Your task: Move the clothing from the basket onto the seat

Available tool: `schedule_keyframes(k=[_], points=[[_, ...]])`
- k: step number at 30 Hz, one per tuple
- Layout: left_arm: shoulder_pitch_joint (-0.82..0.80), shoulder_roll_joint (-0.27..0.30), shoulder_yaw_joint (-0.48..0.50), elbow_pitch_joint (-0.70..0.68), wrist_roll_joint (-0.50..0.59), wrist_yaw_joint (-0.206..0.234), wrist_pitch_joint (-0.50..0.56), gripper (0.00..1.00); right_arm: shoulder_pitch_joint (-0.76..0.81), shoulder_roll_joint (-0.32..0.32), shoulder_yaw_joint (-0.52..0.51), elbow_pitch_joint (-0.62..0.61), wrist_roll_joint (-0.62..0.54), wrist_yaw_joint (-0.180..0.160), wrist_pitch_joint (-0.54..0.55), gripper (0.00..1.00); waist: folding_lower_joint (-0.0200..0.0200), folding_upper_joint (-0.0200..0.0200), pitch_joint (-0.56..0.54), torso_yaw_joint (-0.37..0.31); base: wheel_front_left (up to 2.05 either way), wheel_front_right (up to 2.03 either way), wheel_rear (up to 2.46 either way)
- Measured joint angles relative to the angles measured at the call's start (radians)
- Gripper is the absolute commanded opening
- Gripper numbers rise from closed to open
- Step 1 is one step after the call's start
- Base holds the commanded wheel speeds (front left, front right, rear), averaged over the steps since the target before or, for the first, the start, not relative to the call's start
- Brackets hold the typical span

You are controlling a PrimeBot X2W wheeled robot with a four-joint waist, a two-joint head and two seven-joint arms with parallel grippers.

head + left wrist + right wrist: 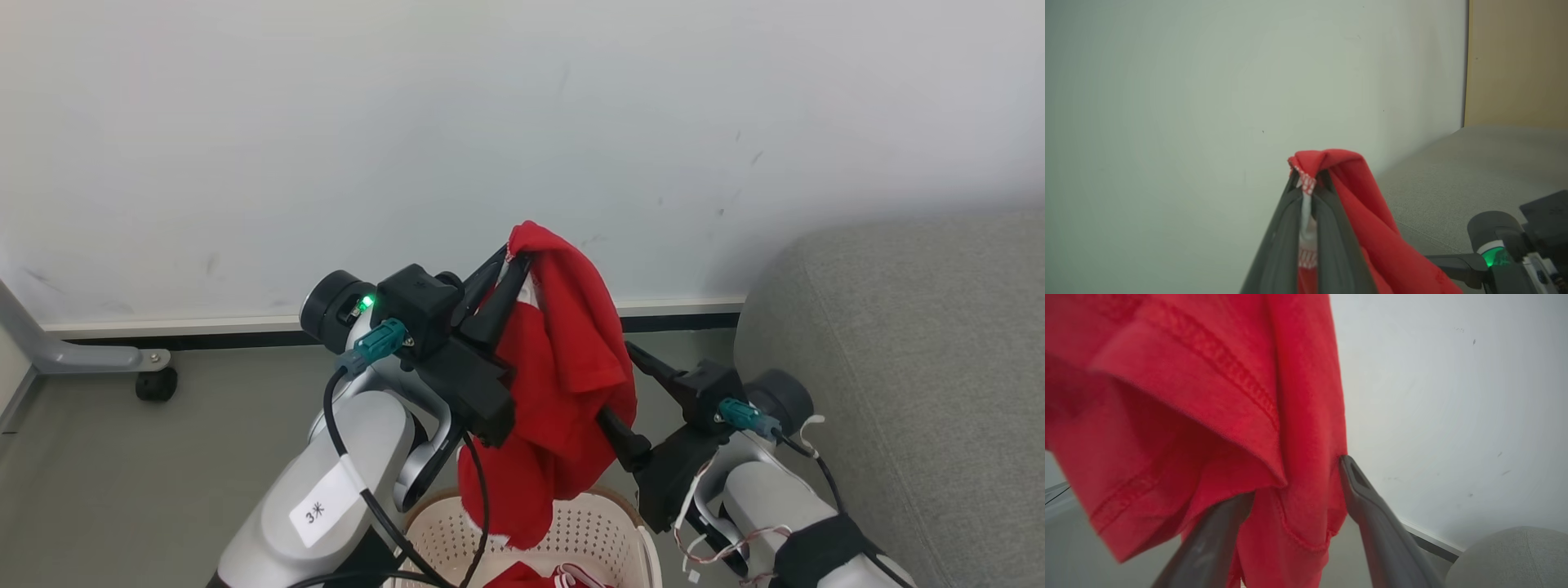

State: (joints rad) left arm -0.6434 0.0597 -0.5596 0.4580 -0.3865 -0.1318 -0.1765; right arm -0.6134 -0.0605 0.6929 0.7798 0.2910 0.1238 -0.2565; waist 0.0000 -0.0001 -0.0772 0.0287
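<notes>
A red garment of the clothing (pixel 563 359) hangs high above the basket (pixel 608 523), pinched at its top edge by my left gripper (pixel 513 260), which is shut on it. The left wrist view shows the fingers (pixel 1331 228) closed on the red and white cloth (pixel 1372 212). My right gripper (pixel 618 385) stands open lower down, its jaws either side of the hanging cloth (pixel 1208 416); one finger (pixel 1372 514) touches the fabric's edge. More red clothing with white trim (pixel 543 576) lies in the basket. The grey seat (pixel 898 367) is to the right.
A pale wall (pixel 522 122) rises close behind, with a baseboard along the grey floor (pixel 122 474). A grey metal leg with a black caster (pixel 155 382) stands at the left. A beige panel (pixel 1517 61) shows past the seat.
</notes>
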Motion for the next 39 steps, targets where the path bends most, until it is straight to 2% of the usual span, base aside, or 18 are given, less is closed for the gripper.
schedule_keyframes(k=[4, 5, 6, 7, 12, 14, 17, 18, 19, 25, 33, 39], points=[[0.002, -0.001, -0.004, -0.026, -0.010, 0.000, 0.011, 0.00, -0.042, -0.001, 0.042, 0.035, 0.024, 0.001, 0.000, 1.00, 0.0000, 0.0000, 0.000, 0.007, 0.00, 0.00, 0.00], [0.005, -0.001, -0.005, -0.032, -0.020, 0.000, 0.014, 0.00, -0.048, -0.001, 0.055, 0.041, 0.029, 0.001, 0.000, 0.90, 0.0000, 0.0001, 0.000, 0.008, 0.00, 0.00, 0.00], [0.012, -0.001, -0.005, -0.037, -0.028, 0.000, 0.017, 0.00, -0.053, -0.001, 0.067, 0.045, 0.034, 0.001, 0.000, 0.35, 0.0000, 0.0001, 0.001, 0.010, 0.00, 0.00, 0.00], [0.018, 0.000, -0.007, -0.040, -0.029, 0.000, 0.017, 0.00, -0.056, -0.001, 0.077, 0.045, 0.043, 0.001, 0.000, 0.00, 0.0000, 0.0002, 0.001, 0.011, 0.00, 0.00, 0.00], [0.040, 0.002, -0.005, -0.042, -0.037, 0.000, 0.027, 0.00, -0.058, -0.001, 0.097, 0.046, 0.094, 0.001, 0.000, 0.00, 0.0000, 0.0001, 0.003, 0.014, 0.00, 0.00, 0.00], [0.053, 0.009, 0.005, -0.044, -0.045, 0.000, 0.027, 0.42, -0.058, -0.001, 0.100, 0.051, 0.103, 0.001, 0.000, 0.00, 0.0000, 0.0001, 0.004, 0.012, 0.00, 0.00, 0.00], [0.078, 0.029, 0.025, -0.044, -0.053, 0.009, 0.026, 0.47, -0.060, 0.000, 0.101, 0.064, 0.116, 0.001, 0.000, 0.00, 0.0000, 0.0001, 0.005, 0.002, 0.00, 0.00, 0.00], [0.084, 0.035, 0.029, -0.042, -0.054, 0.010, 0.026, 0.68, -0.061, 0.000, 0.096, 0.069, 0.118, 0.001, 0.000, 0.00, 0.0000, 0.0002, 0.005, -0.002, 0.00, 0.00, 0.00], [0.092, 0.039, 0.037, -0.043, -0.058, 0.014, 0.026, 0.98, -0.063, 0.000, 0.092, 0.071, 0.126, 0.001, 0.000, 0.00, 0.0000, 0.0002, 0.005, -0.007, 0.00, 0.00, 0.00], [0.146, 0.051, 0.060, -0.042, -0.070, 0.030, 0.010, 1.00, -0.076, -0.009, 0.044, 0.074, 0.151, 0.001, 0.000, 0.00, 0.0000, 0.0001, 0.007, -0.040, 0.00, 0.00, 0.00], [0.246, 0.062, 0.061, -0.050, -0.089, 0.044, -0.017, 1.00, -0.075, -0.068, -0.026, 0.056, 0.162, 0.001, 0.000, 0.00, 0.0000, 0.0002, 0.009, -0.096, 0.00, 0.00, 0.00], [0.308, 0.057, 0.047, -0.073, -0.090, 0.043, -0.031, 1.00, -0.068, -0.116, -0.047, 0.000, 0.152, -0.012, 0.000, 0.00, 0.0000, 0.0002, 0.009, -0.153, 0.00, 0.00, 0.00]])
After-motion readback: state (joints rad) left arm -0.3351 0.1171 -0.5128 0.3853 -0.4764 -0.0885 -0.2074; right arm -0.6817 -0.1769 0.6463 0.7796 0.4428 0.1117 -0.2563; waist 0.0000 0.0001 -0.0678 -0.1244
